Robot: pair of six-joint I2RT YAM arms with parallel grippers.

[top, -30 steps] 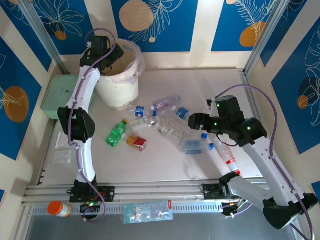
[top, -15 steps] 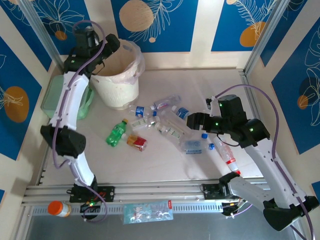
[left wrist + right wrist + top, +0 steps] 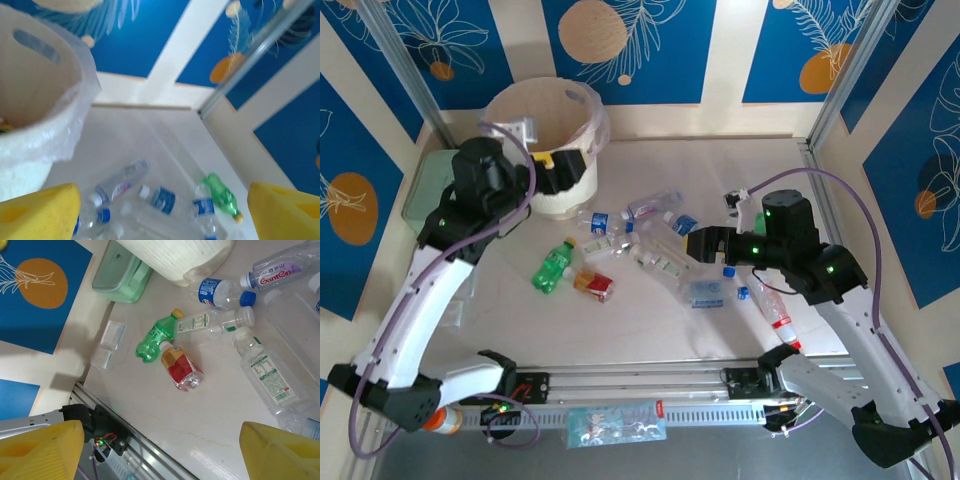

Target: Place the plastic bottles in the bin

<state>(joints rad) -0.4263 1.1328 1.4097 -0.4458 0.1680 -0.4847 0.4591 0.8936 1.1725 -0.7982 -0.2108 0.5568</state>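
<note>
On the pale counter [image 3: 650, 335], the plastic bottles [image 3: 655, 250] are lying scattered near the bin [image 3: 570, 195] at the far left, while the left jaws, beside the bin, and the right jaws, above the pile's edge, are gaping wide and empty; a sound pick is closing squarely across a single bottle's body.

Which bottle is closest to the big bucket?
The clear bottle with the blue label and blue cap, lying right beside the bin; the others lie farther away.
</note>
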